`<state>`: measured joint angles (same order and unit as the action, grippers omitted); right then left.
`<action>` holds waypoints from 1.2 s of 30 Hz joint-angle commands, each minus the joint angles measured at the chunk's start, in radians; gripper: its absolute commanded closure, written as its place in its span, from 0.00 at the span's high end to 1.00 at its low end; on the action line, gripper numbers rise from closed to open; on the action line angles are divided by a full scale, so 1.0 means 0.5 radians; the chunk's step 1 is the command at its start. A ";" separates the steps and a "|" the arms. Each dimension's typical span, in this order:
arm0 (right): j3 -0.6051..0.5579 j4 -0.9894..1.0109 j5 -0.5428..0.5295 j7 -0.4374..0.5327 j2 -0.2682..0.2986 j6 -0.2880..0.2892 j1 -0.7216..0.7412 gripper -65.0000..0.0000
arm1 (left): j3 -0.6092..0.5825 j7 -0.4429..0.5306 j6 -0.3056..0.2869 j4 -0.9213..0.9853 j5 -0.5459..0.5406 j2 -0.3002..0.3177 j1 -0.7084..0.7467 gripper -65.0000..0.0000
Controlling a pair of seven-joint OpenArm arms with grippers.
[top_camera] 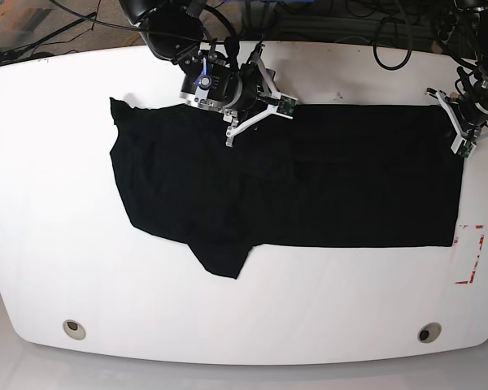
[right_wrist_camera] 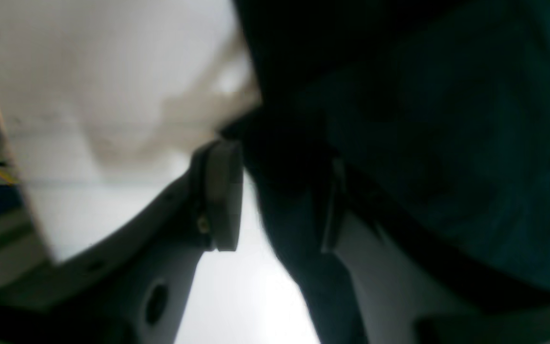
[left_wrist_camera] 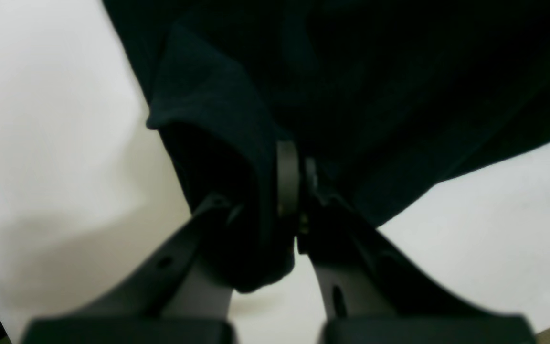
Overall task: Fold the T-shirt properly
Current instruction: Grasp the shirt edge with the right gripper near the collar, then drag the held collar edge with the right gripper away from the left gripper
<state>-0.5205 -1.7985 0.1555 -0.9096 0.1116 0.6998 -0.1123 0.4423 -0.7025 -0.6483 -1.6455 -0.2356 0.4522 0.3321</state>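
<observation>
The black T-shirt [top_camera: 309,179] lies spread flat across the white table [top_camera: 57,244], long side running left to right, with one sleeve sticking out toward the front edge. My left gripper [top_camera: 458,134] sits at the shirt's far right corner. In the left wrist view it [left_wrist_camera: 299,191] is shut on a fold of the T-shirt [left_wrist_camera: 375,95]. My right gripper [top_camera: 256,110] is over the shirt's back edge, left of centre. In the right wrist view its jaws [right_wrist_camera: 277,191] stand apart, with black T-shirt cloth [right_wrist_camera: 447,143] hanging between them against the right finger.
A red marked rectangle [top_camera: 469,253] is on the table at the right edge, just off the shirt. Cables [top_camera: 350,16] crowd the area behind the table. Two round holes [top_camera: 75,328] [top_camera: 428,332] sit near the front edge.
</observation>
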 commanded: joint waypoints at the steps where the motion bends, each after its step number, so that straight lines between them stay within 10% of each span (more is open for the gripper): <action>1: 0.005 -0.035 -0.012 0.050 -0.013 -0.003 0.036 0.33 | 0.016 0.032 0.003 -0.028 -0.012 0.036 -0.015 0.00; 8: 0.005 -0.032 -0.012 0.050 -0.013 -0.003 0.064 0.01 | 0.016 0.032 0.003 -0.028 -0.012 0.036 -0.009 0.00; 36: 0.291 -0.326 -0.012 -0.070 -0.013 -0.003 0.257 0.00 | 0.016 0.032 0.003 -0.028 -0.012 0.039 -0.015 0.00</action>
<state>-0.4049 -1.9602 0.1516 -0.9615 0.1051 0.7063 -0.0151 0.4423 -0.7021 -0.6483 -1.6455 -0.2359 0.4522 0.3317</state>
